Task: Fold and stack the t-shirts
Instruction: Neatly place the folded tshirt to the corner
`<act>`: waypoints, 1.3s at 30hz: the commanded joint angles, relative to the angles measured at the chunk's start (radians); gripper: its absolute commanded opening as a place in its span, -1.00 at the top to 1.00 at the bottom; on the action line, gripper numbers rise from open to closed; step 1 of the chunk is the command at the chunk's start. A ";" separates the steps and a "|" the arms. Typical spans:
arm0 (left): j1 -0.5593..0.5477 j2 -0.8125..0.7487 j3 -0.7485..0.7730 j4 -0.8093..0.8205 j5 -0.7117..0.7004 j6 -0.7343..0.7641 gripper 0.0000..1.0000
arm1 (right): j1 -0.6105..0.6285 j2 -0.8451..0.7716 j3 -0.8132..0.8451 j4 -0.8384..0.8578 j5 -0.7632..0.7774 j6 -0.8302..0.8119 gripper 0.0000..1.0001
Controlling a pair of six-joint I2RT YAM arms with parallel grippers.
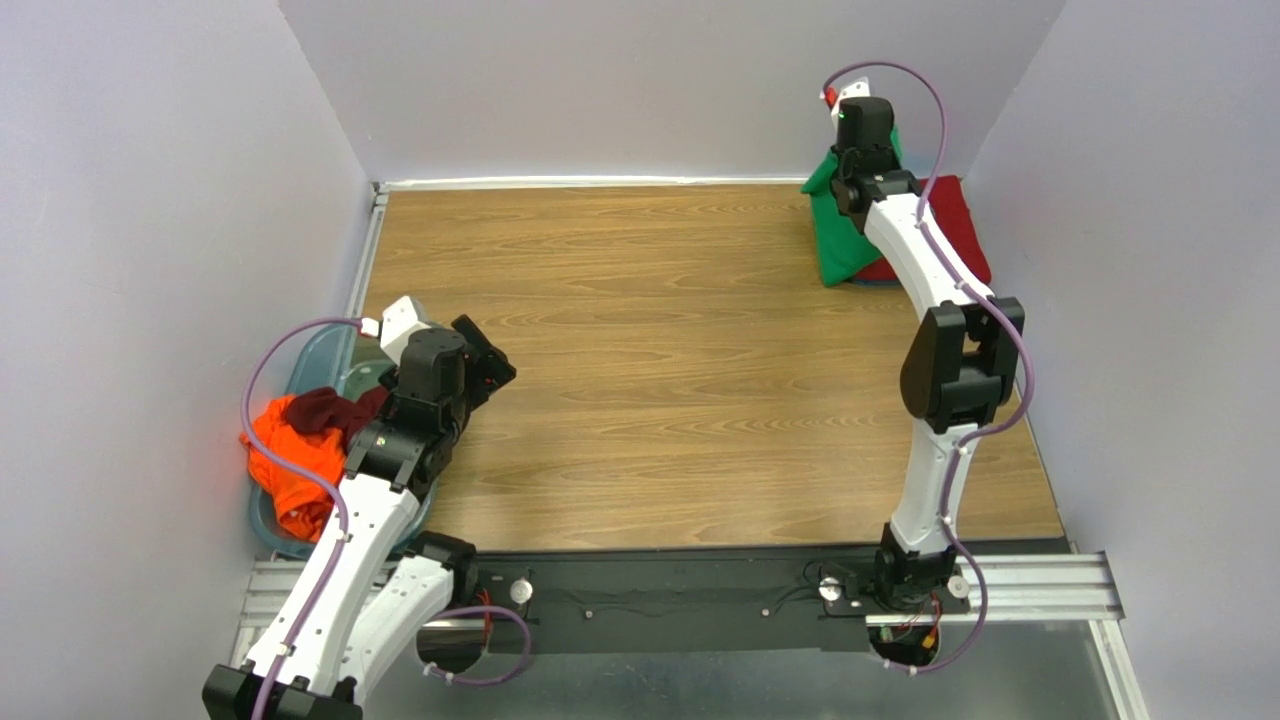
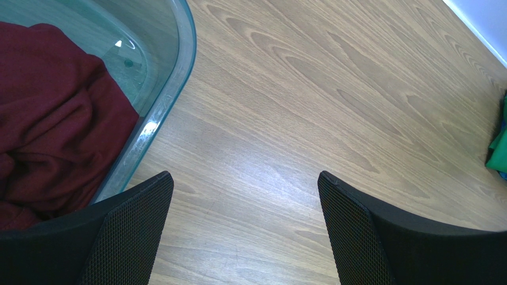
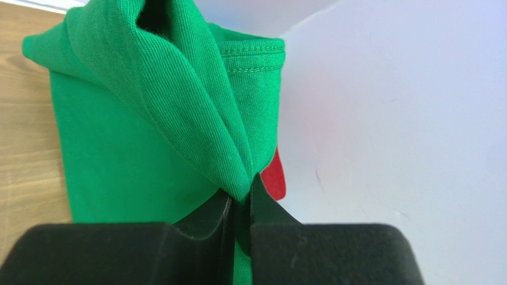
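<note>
Right gripper (image 3: 241,199) clamps the green t-shirt (image 3: 119,148), its length hanging down to the surface (image 3: 24,178). Left gripper (image 2: 244,190) gapes wide.

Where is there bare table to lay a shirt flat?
The middle of the table is bare, from the tub to the green shirt. Crowded: the left edge, orange shirt and maroon shirt in the tub; the far right corner, right claw pinching the green shirt by the red shirt.
</note>
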 commanded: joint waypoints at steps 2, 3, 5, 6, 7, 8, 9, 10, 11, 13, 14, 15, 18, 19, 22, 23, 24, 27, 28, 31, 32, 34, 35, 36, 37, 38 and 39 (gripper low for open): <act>0.003 -0.005 0.025 -0.006 -0.037 -0.003 -0.97 | -0.010 -0.006 0.060 0.033 0.055 0.021 0.99; 0.003 -0.005 0.025 -0.006 -0.038 -0.001 -0.97 | -0.012 -0.008 0.065 0.033 0.056 0.021 0.99; 0.003 -0.008 0.027 -0.007 -0.037 -0.001 -0.97 | -0.012 -0.011 0.073 0.033 0.063 0.023 0.99; 0.003 -0.008 0.025 -0.007 -0.038 -0.001 -0.97 | -0.011 -0.017 0.074 0.033 0.061 0.023 0.99; 0.003 -0.010 0.024 -0.006 -0.037 -0.001 -0.97 | -0.012 -0.018 0.077 0.033 0.057 0.021 0.99; 0.003 -0.011 0.024 -0.006 -0.037 -0.001 -0.97 | -0.011 -0.020 0.080 0.033 0.056 0.021 0.99; 0.003 -0.010 0.024 -0.004 -0.037 0.000 -0.97 | -0.012 -0.022 0.083 0.033 0.052 0.021 0.99; 0.003 -0.010 0.024 -0.004 -0.037 0.000 -0.97 | -0.011 -0.025 0.094 0.033 0.050 0.023 0.99; 0.003 -0.011 0.024 -0.003 -0.037 0.000 -0.97 | -0.014 -0.025 0.099 0.032 0.049 0.023 0.99; 0.003 -0.010 0.025 -0.001 -0.037 0.000 -0.97 | -0.012 -0.028 0.111 0.032 0.037 0.028 0.99; 0.003 -0.008 0.024 -0.003 -0.037 0.000 -0.97 | -0.012 -0.034 0.113 0.032 0.026 0.029 0.99; 0.004 -0.008 0.025 -0.003 -0.037 0.000 -0.97 | -0.012 -0.041 0.113 0.032 0.009 0.035 0.99; 0.003 -0.008 0.025 -0.001 -0.038 0.000 -0.97 | -0.014 -0.046 0.117 0.024 -0.002 0.044 0.99; 0.003 -0.008 0.024 0.000 -0.038 0.000 -0.97 | -0.012 -0.049 0.119 0.024 0.000 0.049 0.99; 0.003 -0.005 0.024 0.003 -0.032 0.003 -0.97 | -0.012 -0.055 0.125 0.020 0.003 0.054 0.99; 0.003 -0.002 0.025 0.003 -0.032 0.002 -0.97 | -0.012 -0.054 0.128 0.020 0.004 0.052 0.99; 0.004 -0.002 0.025 0.002 -0.032 0.003 -0.97 | -0.012 -0.055 0.133 0.018 0.007 0.051 0.99; 0.003 0.001 0.024 0.000 -0.030 0.003 -0.97 | -0.012 -0.054 0.133 0.017 0.010 0.047 0.99; 0.003 -0.001 0.024 0.002 -0.030 0.003 -0.97 | -0.014 -0.051 0.133 0.017 0.010 0.047 0.99; 0.003 -0.002 0.022 0.002 -0.030 0.002 -0.97 | -0.017 -0.042 0.142 0.017 0.023 0.047 0.99; 0.003 -0.001 0.024 0.002 -0.030 0.002 -0.97 | -0.018 -0.035 0.145 0.017 0.024 0.047 0.99; 0.003 -0.001 0.021 0.003 -0.030 0.002 -0.97 | -0.026 -0.020 0.162 0.017 0.047 0.043 0.99; 0.003 0.001 0.022 0.002 -0.029 0.000 -0.97 | -0.027 -0.012 0.169 0.017 0.055 0.041 0.99; 0.003 0.003 0.021 0.002 -0.030 0.002 -0.97 | -0.030 -0.009 0.172 0.017 0.056 0.038 0.99; 0.003 0.003 0.022 0.003 -0.030 0.000 -0.97 | -0.032 -0.006 0.174 0.017 0.055 0.040 0.99; 0.003 0.003 0.021 0.003 -0.030 0.000 -0.97 | -0.035 -0.003 0.177 0.017 0.047 0.041 0.99; 0.003 0.006 0.021 0.002 -0.030 0.000 -0.97 | -0.038 0.003 0.176 0.017 0.046 0.044 0.99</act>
